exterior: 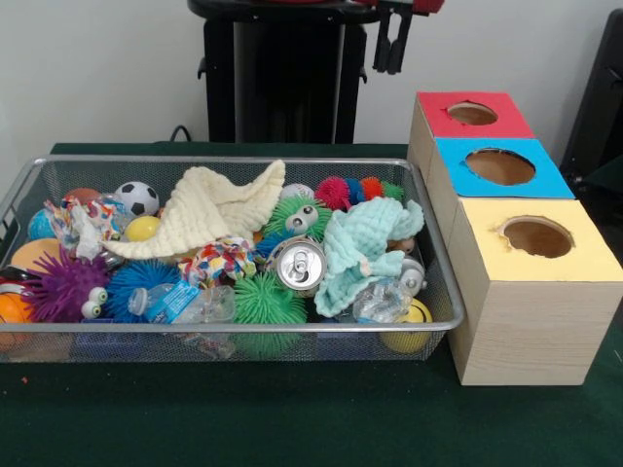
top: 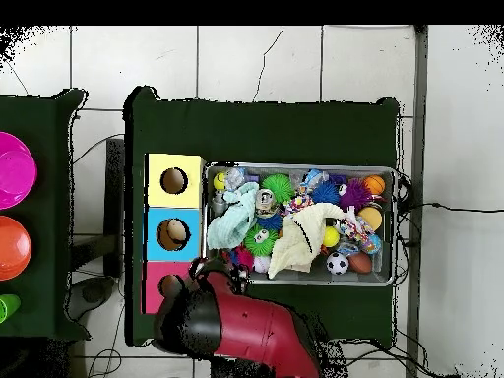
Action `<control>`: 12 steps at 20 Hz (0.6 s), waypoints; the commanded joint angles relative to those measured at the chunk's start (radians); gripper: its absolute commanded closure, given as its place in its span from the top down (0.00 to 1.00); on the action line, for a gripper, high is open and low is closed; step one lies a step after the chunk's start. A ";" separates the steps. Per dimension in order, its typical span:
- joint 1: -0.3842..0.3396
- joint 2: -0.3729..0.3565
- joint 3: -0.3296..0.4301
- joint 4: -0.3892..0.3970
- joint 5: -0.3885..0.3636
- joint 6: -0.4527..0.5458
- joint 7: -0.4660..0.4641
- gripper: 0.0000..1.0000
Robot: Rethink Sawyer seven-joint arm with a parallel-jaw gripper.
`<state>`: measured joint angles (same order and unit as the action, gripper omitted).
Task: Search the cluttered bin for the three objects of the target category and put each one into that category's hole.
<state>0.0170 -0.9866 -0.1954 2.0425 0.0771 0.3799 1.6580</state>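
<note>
We can tell that the black gripper [exterior: 391, 44], top centre, is together. In the wire mesh bin [exterior: 19, 195] the cream cloth [exterior: 209, 209] may hide targets.

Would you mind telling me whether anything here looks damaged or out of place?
The yellow box has a ragged, torn hole edge, unlike the cleaner red and blue ones. In the bin, a crushed can and plastic bottles lie among the toys.
</note>
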 commanded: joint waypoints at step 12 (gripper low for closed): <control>-0.042 0.077 0.146 -0.166 -0.072 0.157 0.005 1.00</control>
<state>0.0139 -0.9536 -0.1442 1.9357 0.0580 0.4135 1.6580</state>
